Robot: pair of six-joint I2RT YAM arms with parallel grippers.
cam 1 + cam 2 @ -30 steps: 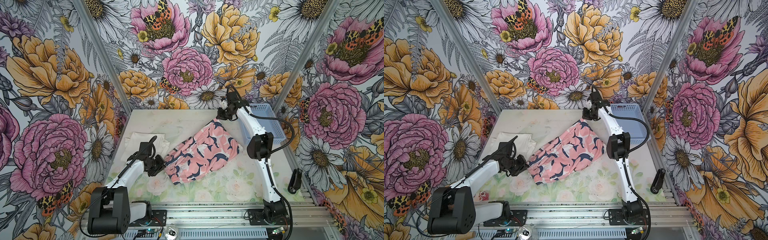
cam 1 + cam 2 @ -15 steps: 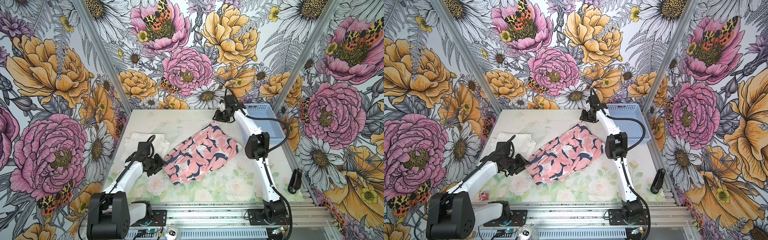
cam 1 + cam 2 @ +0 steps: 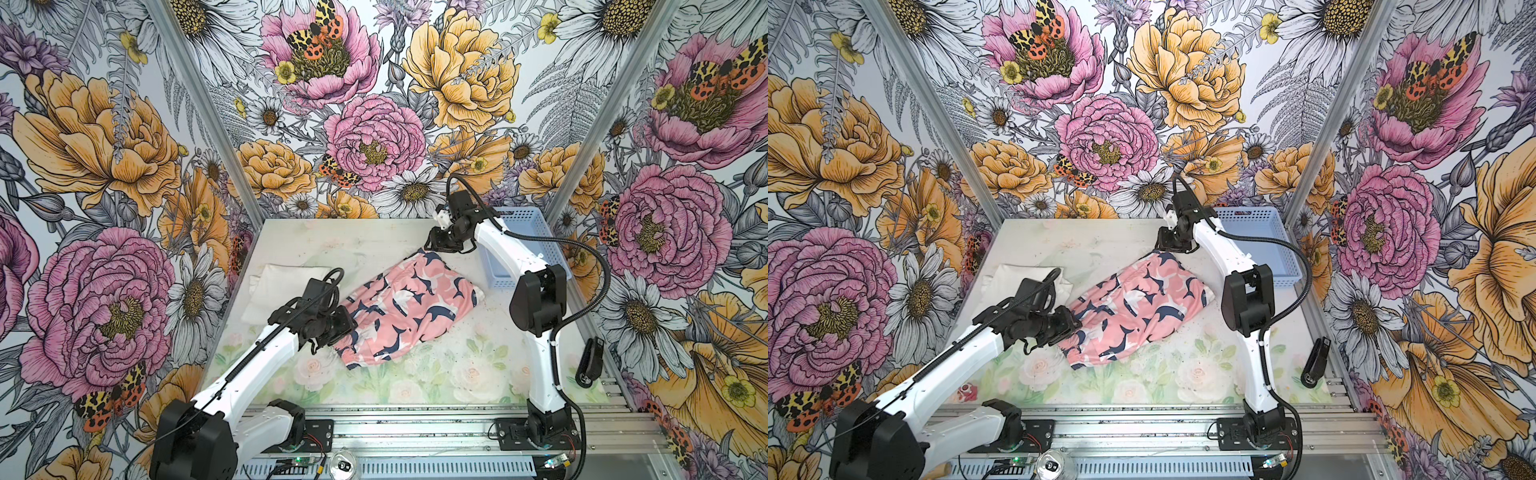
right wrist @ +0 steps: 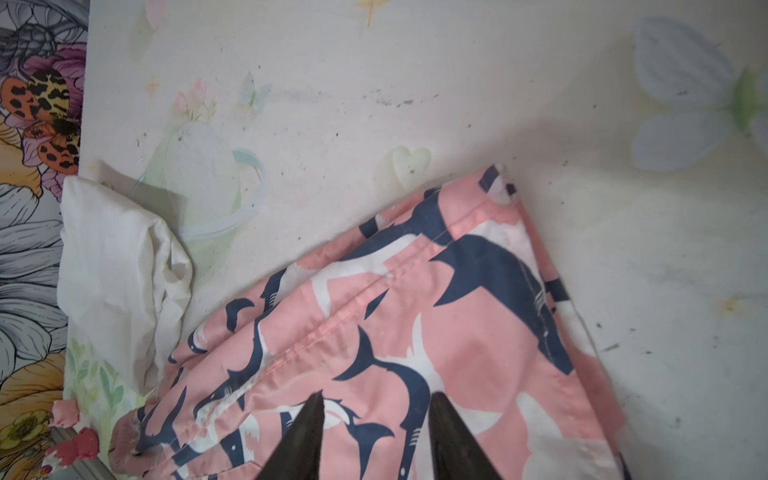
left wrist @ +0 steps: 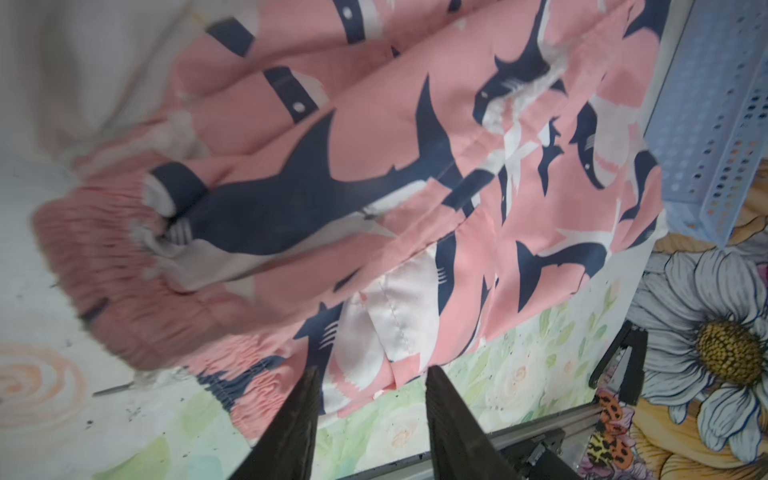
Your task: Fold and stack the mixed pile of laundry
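Observation:
The pink garment (image 3: 409,305) (image 3: 1138,307) with navy-and-white shark print lies spread slantwise on the middle of the table. The white garment (image 3: 282,286) (image 3: 1009,280) lies folded at the left, partly behind my left arm. My left gripper (image 3: 347,328) (image 5: 372,372) is open at the pink garment's (image 5: 374,166) gathered near-left end, with only a hem edge and table between its fingers. My right gripper (image 3: 436,245) (image 4: 376,395) hangs open just over the pink garment's (image 4: 436,311) far corner, gripping nothing. The white garment (image 4: 112,257) shows beyond it.
A light blue perforated basket (image 3: 532,232) (image 3: 1250,216) (image 5: 715,104) stands at the back right, beside my right arm. A black object (image 3: 590,361) leans on the right rail. Flowered walls close in the table on three sides. A can (image 3: 343,465) sits by the front rail.
Both grippers have opened and let go of the pink garment's ends. The garment has settled flat on the table, and the right gripper has drawn slightly back from its corner.

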